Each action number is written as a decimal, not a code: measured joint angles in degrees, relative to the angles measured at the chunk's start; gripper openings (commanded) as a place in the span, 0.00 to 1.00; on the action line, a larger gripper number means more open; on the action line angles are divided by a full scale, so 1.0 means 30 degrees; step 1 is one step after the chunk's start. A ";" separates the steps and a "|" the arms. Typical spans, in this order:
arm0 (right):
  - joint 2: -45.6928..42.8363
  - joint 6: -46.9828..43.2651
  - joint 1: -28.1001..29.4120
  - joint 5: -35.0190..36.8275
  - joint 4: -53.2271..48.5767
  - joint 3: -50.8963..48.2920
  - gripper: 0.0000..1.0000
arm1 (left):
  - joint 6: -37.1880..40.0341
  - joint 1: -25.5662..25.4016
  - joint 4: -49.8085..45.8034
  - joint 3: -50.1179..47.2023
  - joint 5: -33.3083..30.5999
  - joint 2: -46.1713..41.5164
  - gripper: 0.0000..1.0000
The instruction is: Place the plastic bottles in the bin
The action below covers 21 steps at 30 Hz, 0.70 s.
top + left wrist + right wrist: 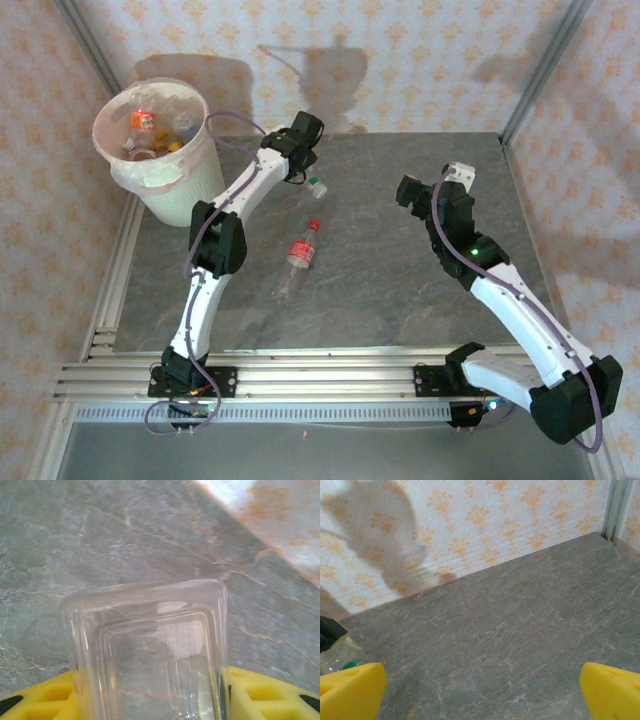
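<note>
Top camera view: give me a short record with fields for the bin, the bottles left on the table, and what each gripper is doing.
bin: white bucket at the table's far left corner, several bottles inside
left gripper: shut on the green-capped bottle, a clear one, near the far middle of the table
right gripper: open, nothing between its fingers, above bare table
red-labelled bottle: lying on its side mid-table, untouched
left to do: two bottles not yet in the bin

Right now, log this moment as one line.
left end effector: shut on green-capped bottle; right end effector: open, empty; red-labelled bottle: lying on table; bin: bottles inside
</note>
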 measured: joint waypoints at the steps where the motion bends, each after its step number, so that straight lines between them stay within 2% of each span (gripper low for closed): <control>1: 0.0000 -0.0007 0.0000 -0.0087 0.0073 -0.0044 0.99 | 0.0306 -0.0189 0.0109 0.0000 -0.0095 -0.0277 0.40; 9: -0.0444 -0.0532 0.0000 -0.1931 0.1129 -0.0765 0.99 | 0.1450 -0.0801 0.0342 -0.0532 -0.0146 -0.1537 0.40; 21: -0.0765 -0.1953 0.0044 -0.6776 0.2550 -0.0852 0.99 | 0.2419 -0.1756 0.0357 -0.2397 -0.0080 -0.4539 0.39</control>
